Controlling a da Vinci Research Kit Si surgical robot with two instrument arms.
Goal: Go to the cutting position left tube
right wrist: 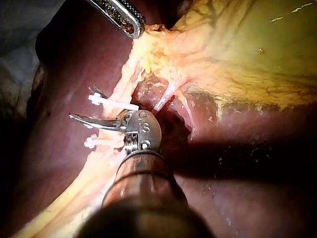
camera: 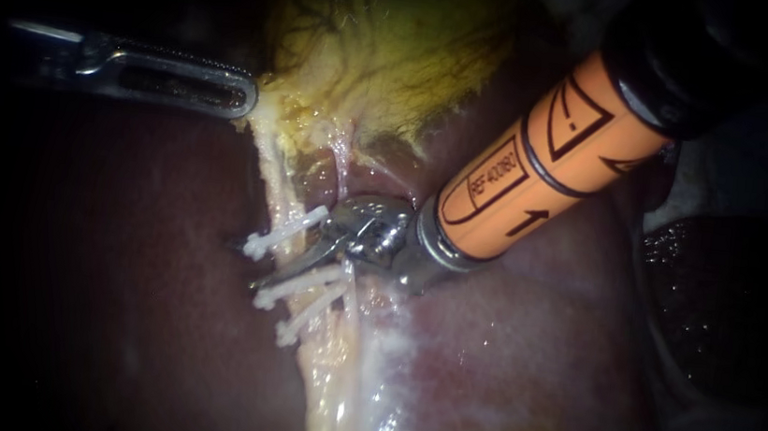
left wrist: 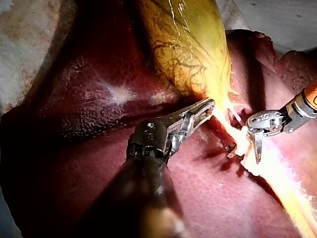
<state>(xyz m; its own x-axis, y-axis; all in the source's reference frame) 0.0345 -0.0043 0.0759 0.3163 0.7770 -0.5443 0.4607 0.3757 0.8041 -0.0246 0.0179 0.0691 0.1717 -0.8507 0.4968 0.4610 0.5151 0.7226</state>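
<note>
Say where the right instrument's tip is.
Endoscope view, centre: the right instrument reaches the left tube between the upper clip and two lower clips, below the gallbladder.

Right instrument (camera: pixel 295 263): orange sleeve, black markings, dark shaft, silver wrist. Left instrument (camera: pixel 227 92): silver, slotted.

Pale, yellowish-white left tube (camera: pixel 275 177), a taut strand lying on dark liver (camera: pixel 113 293); runs from gallbladder (camera: pixel 390 56) at 12 o'clock down toward 6 o'clock, just off centre at 9 o'clock; crossed by three white clips (camera: pixel 284 231), one higher, two close together lower.
</note>
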